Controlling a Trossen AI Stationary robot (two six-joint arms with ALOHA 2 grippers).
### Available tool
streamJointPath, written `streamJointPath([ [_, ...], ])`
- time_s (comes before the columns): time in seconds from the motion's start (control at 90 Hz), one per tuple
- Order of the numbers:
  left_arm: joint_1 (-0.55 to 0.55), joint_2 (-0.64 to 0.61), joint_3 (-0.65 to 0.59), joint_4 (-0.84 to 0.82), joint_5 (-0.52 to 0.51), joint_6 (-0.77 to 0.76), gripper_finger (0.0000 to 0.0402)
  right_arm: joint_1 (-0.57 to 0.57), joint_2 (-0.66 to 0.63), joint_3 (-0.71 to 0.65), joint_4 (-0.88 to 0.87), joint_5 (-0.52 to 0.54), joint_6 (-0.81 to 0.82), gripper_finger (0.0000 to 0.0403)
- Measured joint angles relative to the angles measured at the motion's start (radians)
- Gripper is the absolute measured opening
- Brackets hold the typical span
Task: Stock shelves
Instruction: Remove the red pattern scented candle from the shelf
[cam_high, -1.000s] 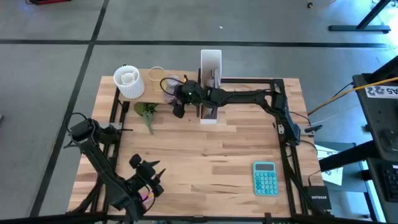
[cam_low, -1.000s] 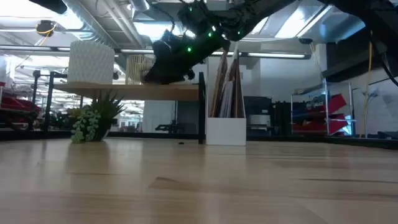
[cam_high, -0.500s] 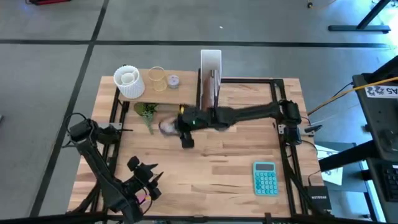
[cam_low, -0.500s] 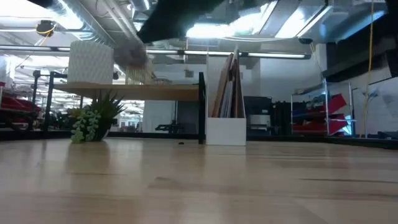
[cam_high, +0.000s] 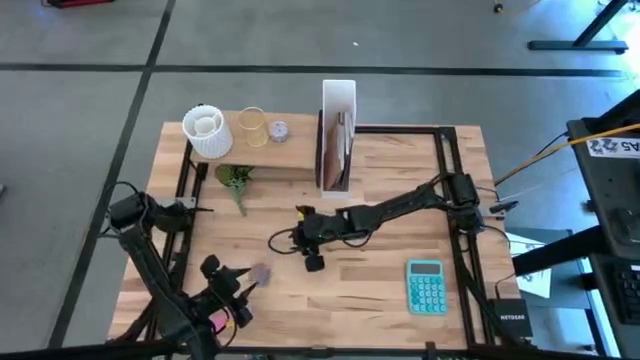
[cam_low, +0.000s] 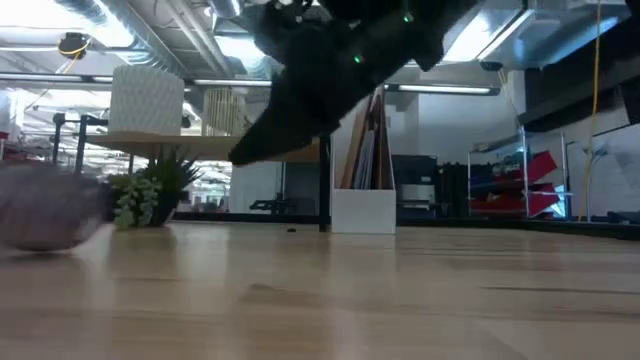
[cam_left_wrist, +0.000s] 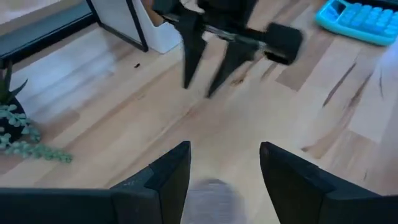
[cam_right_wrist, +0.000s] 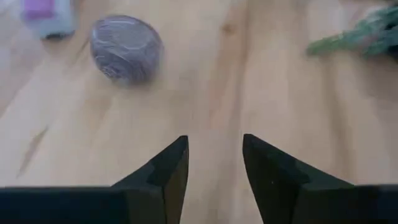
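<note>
The right gripper (cam_right_wrist: 214, 163) holds its two dark fingers (cam_right_wrist: 163, 171) apart with nothing between them, over a light wood tabletop (cam_right_wrist: 249, 81). At about ten o'clock lies a round grey-purple ball (cam_right_wrist: 127, 48), possibly yarn, well clear of the fingers. Green plant sprigs (cam_right_wrist: 360, 36) show at two o'clock.

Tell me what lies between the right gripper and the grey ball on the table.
Nothing: in the right wrist view, only bare tabletop separates the open right gripper from the grey ball.
</note>
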Motion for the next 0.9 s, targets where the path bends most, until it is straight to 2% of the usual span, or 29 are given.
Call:
streamJointPath([
  [0.167,0.018,0.003,-0.029,0.044,0.046,0.052,0.0175,0.050,0.026,-0.003,0.068,-0.012,-0.045,0.0138],
  [0.289,0.017,0.003,-0.072,0.151,0.102,0.126,0.0175,0.090,0.046,-0.001,0.113,-0.012,-0.078,0.0160],
  [0.467,0.019,0.003,-0.134,0.408,0.102,0.285,0.0175,0.121,0.048,0.000,0.150,-0.007,-0.080,0.0210],
  [0.6,0.039,0.003,-0.196,0.687,0.104,0.471,0.0175,0.129,0.045,0.000,0.152,0.020,-0.030,0.0225],
  [0.711,0.081,0.003,-0.242,0.864,0.135,0.588,0.0175,0.144,0.023,0.000,0.086,0.105,-0.022,0.0226],
  [0.789,0.127,0.003,-0.265,0.930,0.221,0.657,0.0175,0.163,-0.018,0.000,0.004,0.176,-0.032,0.0224],
  [0.9,0.199,0.003,-0.280,0.973,0.364,0.736,0.0175,0.198,-0.128,0.000,-0.100,0.335,-0.068,0.0215],
])
